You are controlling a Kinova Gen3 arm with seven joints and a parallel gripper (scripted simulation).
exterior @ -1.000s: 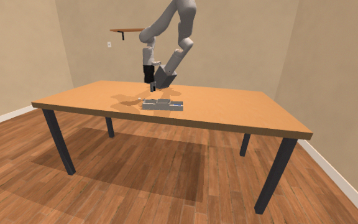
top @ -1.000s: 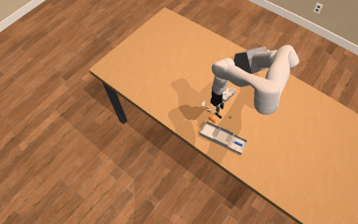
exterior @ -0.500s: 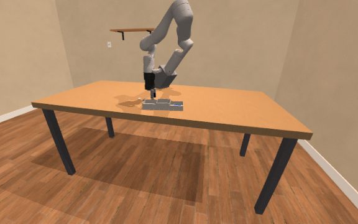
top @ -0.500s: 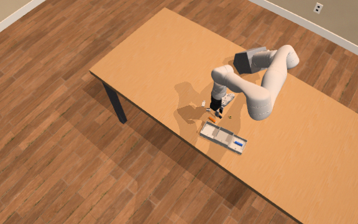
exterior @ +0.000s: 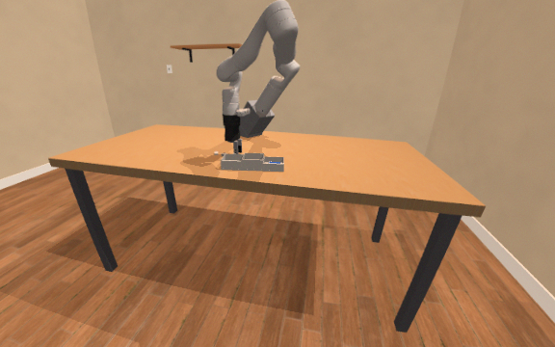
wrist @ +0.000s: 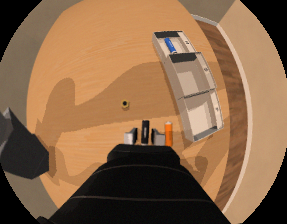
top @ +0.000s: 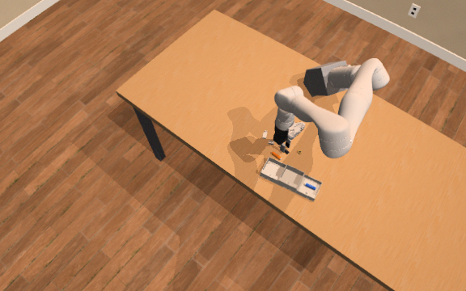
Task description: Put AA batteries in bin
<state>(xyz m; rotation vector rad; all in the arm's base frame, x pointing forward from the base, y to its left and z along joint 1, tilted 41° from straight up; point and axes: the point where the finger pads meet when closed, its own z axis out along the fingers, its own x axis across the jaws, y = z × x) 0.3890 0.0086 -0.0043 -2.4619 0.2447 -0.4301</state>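
My gripper [top: 285, 148] points straight down, just above the table, and is partly open with a small black thing between the fingers. It also shows in the exterior view [exterior: 237, 145] and the wrist view [wrist: 146, 132]. An orange battery [top: 276, 154] lies just beside the fingers on the tray side and shows in the wrist view [wrist: 168, 133]. A grey three-compartment bin tray [top: 290, 179] stands near the table's front edge. A blue battery [top: 310, 186] [wrist: 170, 44] lies in its right end compartment. I cannot read the bin letters.
A small grey thing [top: 271, 142] and a white thing [top: 264, 133] lie left of the gripper. A tiny yellow-green thing [top: 301, 152] lies to its right and shows in the wrist view [wrist: 126, 103]. The table's front edge is close in front of the tray.
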